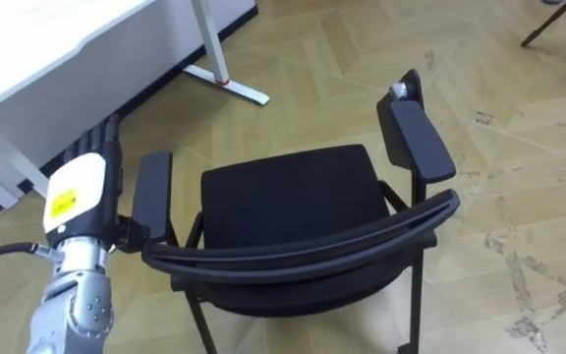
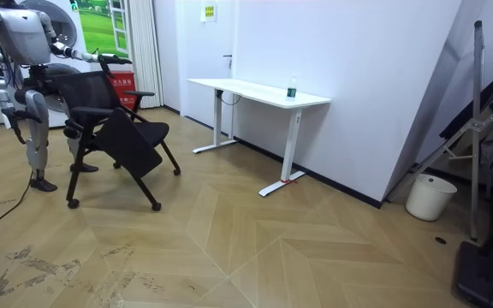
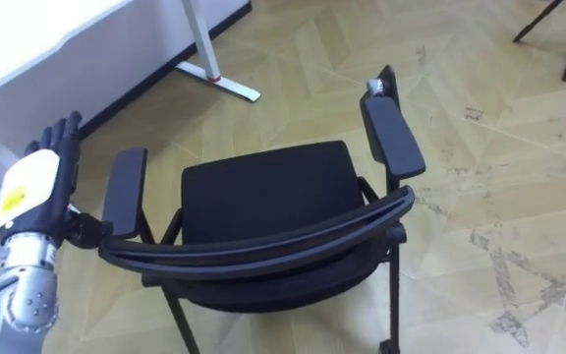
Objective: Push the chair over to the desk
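A black chair (image 1: 293, 197) with two armrests stands right before me, and I look down over its curved backrest (image 1: 303, 246) onto the seat. My left hand (image 1: 82, 182) is open, its straight fingers pointing forward along the outer side of the left armrest (image 1: 152, 192); contact with the chair cannot be made out. In the room view I stand behind the chair (image 2: 118, 128) at the room view's left, left arm stretched toward it. My right hand (image 2: 11, 120) hangs at my side there.
A white desk (image 1: 28, 39) with a white foot (image 1: 229, 84) stands ahead to the left, against the wall (image 2: 255, 90). Dark stand legs (image 1: 558, 25) show at the far right. A white bucket (image 2: 424, 197) and folded stands (image 2: 478, 128) are at the room view's right.
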Available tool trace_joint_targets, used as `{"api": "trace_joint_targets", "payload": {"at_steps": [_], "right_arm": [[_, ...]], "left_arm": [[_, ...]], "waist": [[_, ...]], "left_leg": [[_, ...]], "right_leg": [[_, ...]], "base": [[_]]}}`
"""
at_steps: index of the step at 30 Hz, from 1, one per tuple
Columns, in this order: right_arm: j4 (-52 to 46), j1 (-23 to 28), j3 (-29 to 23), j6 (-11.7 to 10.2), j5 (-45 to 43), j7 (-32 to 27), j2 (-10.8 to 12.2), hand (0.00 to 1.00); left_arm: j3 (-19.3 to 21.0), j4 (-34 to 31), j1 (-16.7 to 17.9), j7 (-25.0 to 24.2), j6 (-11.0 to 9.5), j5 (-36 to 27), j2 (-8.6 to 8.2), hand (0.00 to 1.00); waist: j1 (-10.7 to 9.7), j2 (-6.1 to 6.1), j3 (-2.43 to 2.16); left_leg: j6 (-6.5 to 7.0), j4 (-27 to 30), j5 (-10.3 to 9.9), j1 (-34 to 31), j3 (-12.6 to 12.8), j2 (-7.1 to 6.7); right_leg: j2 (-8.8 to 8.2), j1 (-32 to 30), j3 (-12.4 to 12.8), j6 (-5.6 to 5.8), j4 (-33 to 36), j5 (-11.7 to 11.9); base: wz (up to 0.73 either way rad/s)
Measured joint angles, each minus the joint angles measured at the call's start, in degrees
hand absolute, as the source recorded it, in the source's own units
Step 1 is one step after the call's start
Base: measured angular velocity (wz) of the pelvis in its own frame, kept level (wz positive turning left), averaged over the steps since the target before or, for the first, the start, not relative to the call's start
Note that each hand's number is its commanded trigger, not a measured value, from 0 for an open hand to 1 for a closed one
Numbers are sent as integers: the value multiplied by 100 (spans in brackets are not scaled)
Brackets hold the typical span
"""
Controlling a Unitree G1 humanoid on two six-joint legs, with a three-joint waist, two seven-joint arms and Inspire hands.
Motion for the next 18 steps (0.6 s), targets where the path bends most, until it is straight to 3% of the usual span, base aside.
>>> {"api": "trace_joint_targets", "payload": {"at_steps": [3, 8, 15, 18], "right_arm": [[76, -110, -7, -15, 8, 121, -4, 0], [195, -318, -9, -71, -16, 202, -73, 0], [312, -339, -8, -119, -41, 291, -132, 0], [436, -292, -208, -115, -60, 386, -245, 0]], "left_arm": [[-95, -238, -7, -401, 104, 367, 99, 0], [-419, -635, -101, -1273, 296, 817, 611, 0], [-587, -1112, -150, -2817, 671, 823, 1142, 0], [-589, -1613, -150, -3756, 808, 872, 1327, 0]], "waist": [[-32, 3, 20], [-144, 93, 87], [-286, 277, 22], [-291, 370, 73]], "left_leg": [[0, 11, 0, -51, -82, -10], [1, 23, 0, -86, -98, -22], [5, 64, -3, -183, -104, -22], [6, 75, -4, -172, -113, -26]], "right_leg": [[7, 3, -56, 0, -1, 0], [1, -25, -88, 1, 0, 1], [0, -91, -91, 0, 6, 3], [-8, -68, -95, -1, 18, 4]], "base": [[15], [2], [0], [1]]}}
